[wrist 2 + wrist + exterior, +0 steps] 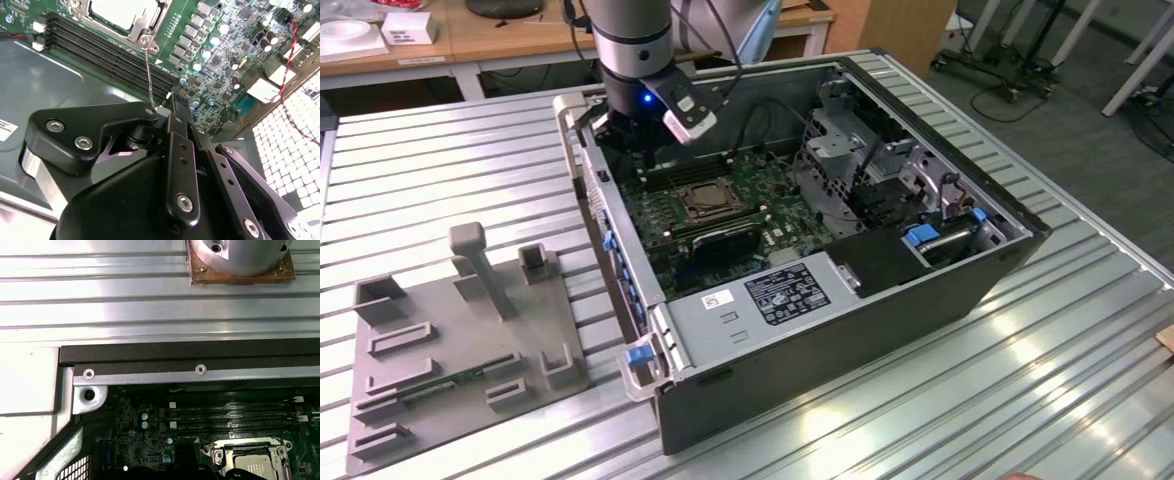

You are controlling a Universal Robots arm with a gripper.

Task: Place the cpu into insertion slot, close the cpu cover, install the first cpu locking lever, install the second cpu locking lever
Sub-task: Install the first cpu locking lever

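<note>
The cpu (pixel 120 10) (pixel 256 469) lies silvery-topped in the insertion slot (pixel 707 200) on the green motherboard (pixel 225 45). The cpu cover (pixel 150 26) (pixel 240 449) is folded down around it as a metal frame. A thin wire locking lever (pixel 149 75) runs from its pivot beside the cover, over the memory slots, to my fingertips. My gripper (pixel 172 107) (pixel 636 160) is inside the case towards the exterior view's left of the socket. Its black fingers (pixel 177 145) are drawn together beside the lever's free end.
Long black memory slots (pixel 110 55) (pixel 225 415) lie between the socket and the case wall (pixel 190 371). A red and black cable (pixel 290 55) crosses the board. The drive cage (pixel 881 180) stands at the exterior view's right, and a grey fixture plate (pixel 454 340) rests on the ribbed table (pixel 454 170).
</note>
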